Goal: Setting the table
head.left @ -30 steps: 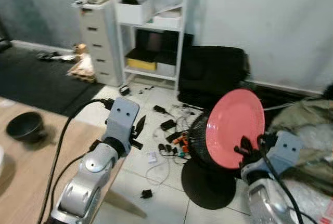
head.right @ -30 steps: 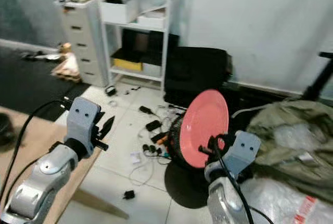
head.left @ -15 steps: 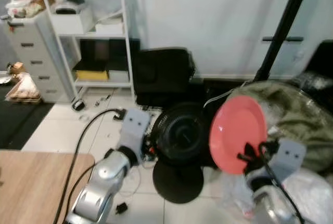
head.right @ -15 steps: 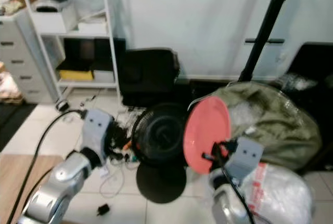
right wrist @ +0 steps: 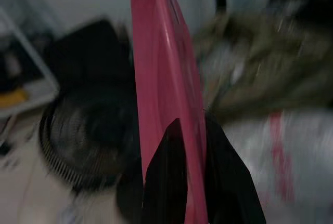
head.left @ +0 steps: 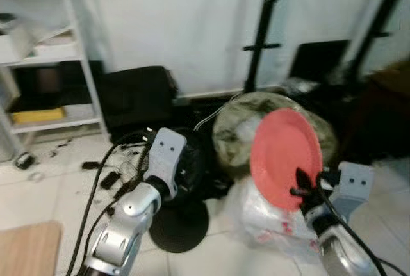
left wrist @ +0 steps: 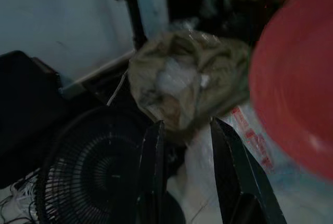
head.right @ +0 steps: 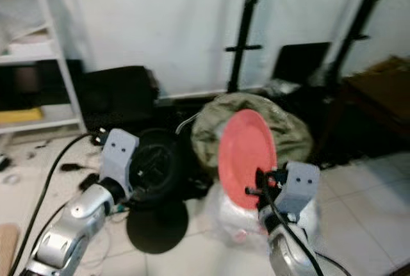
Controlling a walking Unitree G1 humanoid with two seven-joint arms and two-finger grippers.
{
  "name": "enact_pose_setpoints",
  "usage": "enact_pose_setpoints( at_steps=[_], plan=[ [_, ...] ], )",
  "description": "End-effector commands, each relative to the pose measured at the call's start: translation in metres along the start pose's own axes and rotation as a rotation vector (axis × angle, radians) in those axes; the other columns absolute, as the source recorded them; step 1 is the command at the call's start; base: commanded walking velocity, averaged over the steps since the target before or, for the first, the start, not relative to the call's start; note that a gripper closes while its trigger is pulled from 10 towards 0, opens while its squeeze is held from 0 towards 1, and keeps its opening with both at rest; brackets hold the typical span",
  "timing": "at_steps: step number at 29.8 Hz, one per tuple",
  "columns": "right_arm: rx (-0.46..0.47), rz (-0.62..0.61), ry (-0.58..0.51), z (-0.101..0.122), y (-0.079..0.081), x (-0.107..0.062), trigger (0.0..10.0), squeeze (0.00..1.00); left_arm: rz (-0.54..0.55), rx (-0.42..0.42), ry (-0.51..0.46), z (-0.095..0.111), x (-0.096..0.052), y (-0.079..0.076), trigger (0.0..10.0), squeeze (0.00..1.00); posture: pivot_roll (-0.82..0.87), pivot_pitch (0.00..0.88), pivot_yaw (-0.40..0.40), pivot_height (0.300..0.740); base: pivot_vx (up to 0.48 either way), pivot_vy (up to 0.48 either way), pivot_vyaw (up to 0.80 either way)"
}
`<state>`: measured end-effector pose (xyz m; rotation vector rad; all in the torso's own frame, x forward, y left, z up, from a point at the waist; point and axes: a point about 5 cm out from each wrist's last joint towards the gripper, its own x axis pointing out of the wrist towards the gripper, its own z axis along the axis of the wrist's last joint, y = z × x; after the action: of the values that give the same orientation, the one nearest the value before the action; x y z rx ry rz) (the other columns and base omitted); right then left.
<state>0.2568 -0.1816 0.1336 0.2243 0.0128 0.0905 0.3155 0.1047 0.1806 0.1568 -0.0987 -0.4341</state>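
Right tool (head.left: pixel 301 193) is pinching one pink plate (head.left: pixel 285 157) by its lower rim, both fingers (right wrist: pixel 169 182) pressed against the two faces; the plate is standing on edge, rising straight up from the tool. Left tool (left wrist: pixel 184 182) is hanging empty in the air to the right tool's left, its two fingers spread with a gap between them.

Just below and beyond the left tool, one black floor fan (head.right: pixel 154 167) is sitting on its round base on the tiled floor (head.left: pixel 38 193). One cable (head.left: pixel 90 199) is running along the left arm. One corner of the wooden bench (head.left: pixel 25 250) is showing well to the left tool's left, near the robot.

Under the right tool, one clear plastic bag (head.left: pixel 262 215) with red print is lying on the floor. Past the plate, one olive-green bag (left wrist: pixel 182 73) is slumping on the floor, stuffed with plastic.

Farther out: one black case (head.left: pixel 138 100) and one white shelf unit (head.left: pixel 45 64) beyond the left tool, two black stand poles (head.left: pixel 262 32) against the white wall.
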Motion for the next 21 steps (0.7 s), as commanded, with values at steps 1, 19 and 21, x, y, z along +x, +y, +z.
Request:
enact_pose_setpoints(
  at_steps=[1,19,21],
  plan=[
    [0.022,0.034,0.029,-0.004,0.004,-0.002,10.0,0.00,-0.009,0.008,0.015,-0.005,-0.002,0.002,10.0,0.00,-0.01,0.076,0.099,0.740,0.000,0.000,-0.80],
    [0.096,0.036,0.036,-0.006,0.012,0.002,10.0,0.00,-0.046,0.068,0.047,-0.014,-0.003,0.009,10.0,0.00,-0.01,0.084,0.117,0.740,0.000,0.000,-0.80],
    [0.101,0.034,0.031,-0.005,0.012,0.002,10.0,0.00,-0.049,0.063,0.042,-0.013,-0.002,0.007,10.0,0.00,-0.01,0.087,0.118,0.740,0.000,0.000,-0.80]
  ],
)
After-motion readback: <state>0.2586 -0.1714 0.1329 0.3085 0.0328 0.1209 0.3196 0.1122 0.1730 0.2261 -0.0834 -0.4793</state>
